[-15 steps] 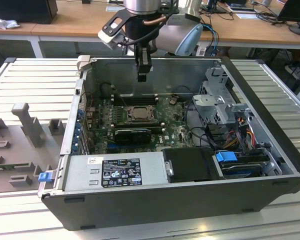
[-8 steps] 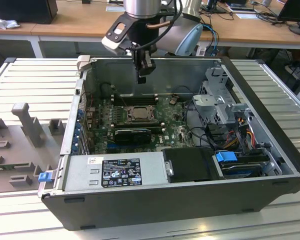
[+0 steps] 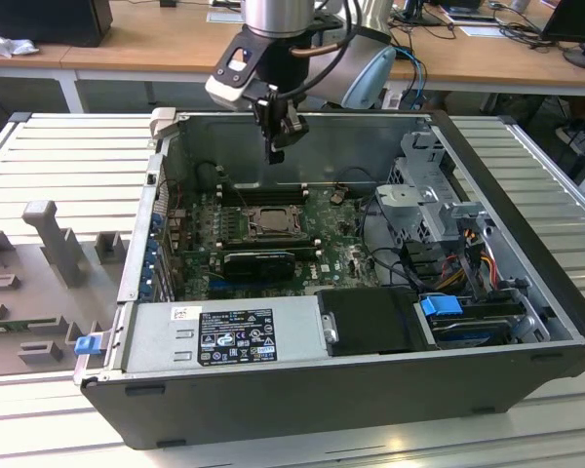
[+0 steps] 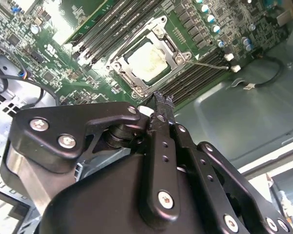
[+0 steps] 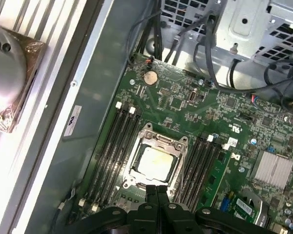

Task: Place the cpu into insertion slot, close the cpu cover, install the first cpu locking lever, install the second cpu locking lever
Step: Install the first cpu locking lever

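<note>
Inside insertion slot (image 5: 135, 165), cpu (image 5: 155, 162) flat, face-up

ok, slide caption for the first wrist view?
Shut pincer above the cpu, which sits under the closed cover.

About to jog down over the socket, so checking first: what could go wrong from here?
1. The hand hangs shut above the cpu cover; a descent slightly off line could strike the cpu exposed in its cut-out.
2. Memory slots flank it closely, so a sideways slip might hit them.
3. Loose black cables near the drive cage could snag the arm.
</note>
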